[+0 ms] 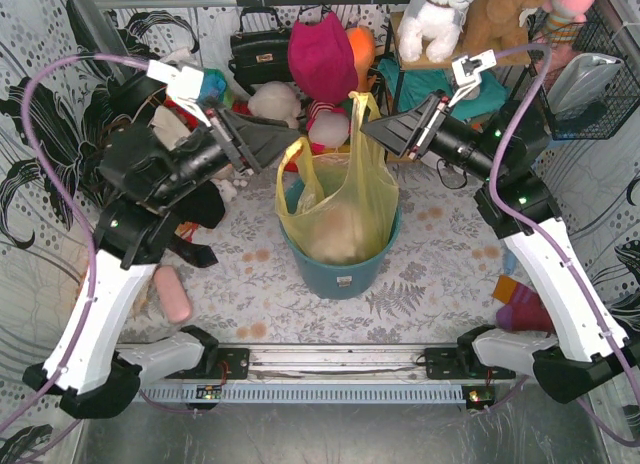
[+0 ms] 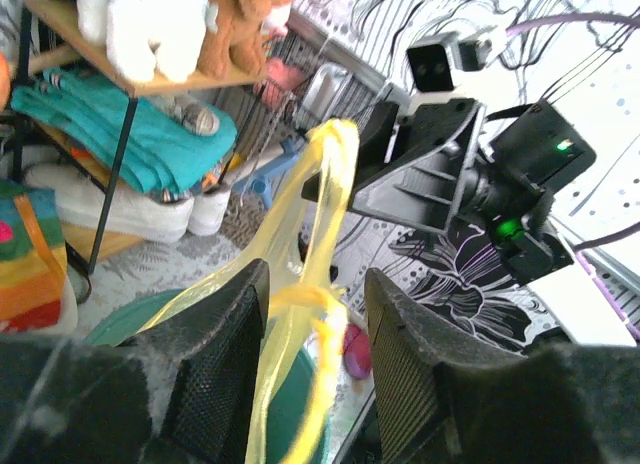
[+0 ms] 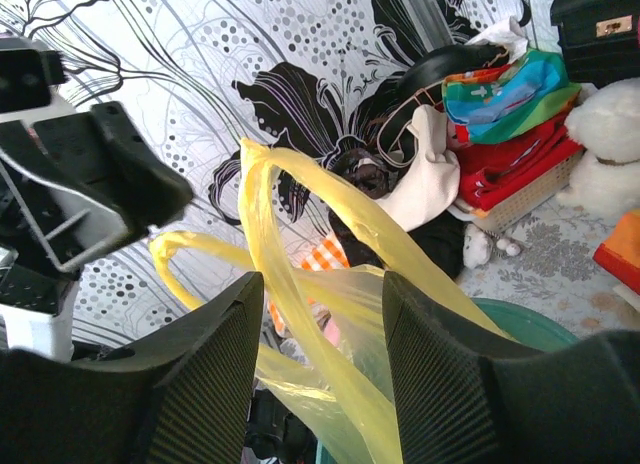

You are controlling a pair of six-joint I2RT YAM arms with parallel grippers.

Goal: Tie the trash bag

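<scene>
The trash bag (image 1: 340, 199), thin yellow plastic, sits in a teal bin (image 1: 340, 276) at the table's middle, with white paper showing through it. Its two handle loops stand up. My left gripper (image 1: 283, 144) hovers at the left loop, and in the left wrist view the yellow handle (image 2: 300, 314) runs loose between the left gripper's (image 2: 315, 319) spread fingers. My right gripper (image 1: 368, 132) is at the taller right loop. In the right wrist view a handle strip (image 3: 300, 314) passes between the right gripper's (image 3: 325, 324) parted fingers without being clamped. Both grippers are open.
A pink oblong object (image 1: 172, 294) lies on the table by the left arm. Behind the bin are a black handbag (image 1: 258, 52), a magenta bag (image 1: 322, 54) and stuffed toys (image 1: 437, 14) on a shelf. A wire basket (image 1: 592, 84) hangs at right.
</scene>
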